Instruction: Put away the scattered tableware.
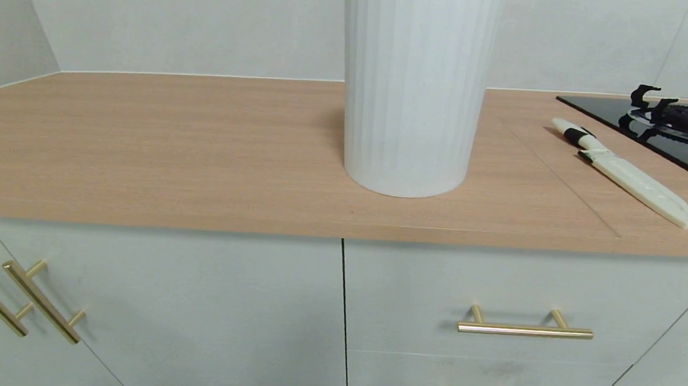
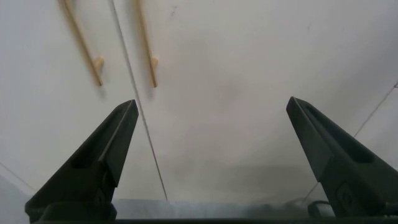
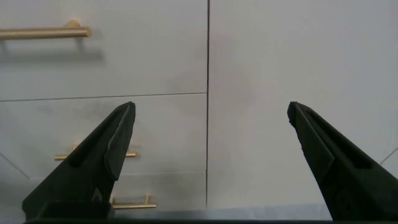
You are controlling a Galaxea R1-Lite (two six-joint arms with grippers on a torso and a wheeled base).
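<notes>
A tall white ribbed container stands on the wooden countertop, near its front edge. A cream-coloured knife with a black band on its handle lies to the right of the container, beside the stove. My left gripper is open and faces the pale cabinet doors with gold handles. My right gripper is open too, facing the cabinet drawers and their gold handles. Neither gripper holds anything.
A black glass stove with a burner grate occupies the back right of the counter. Below the counter are pale cabinet doors and drawers with gold bar handles. A grey wall runs behind and along the left.
</notes>
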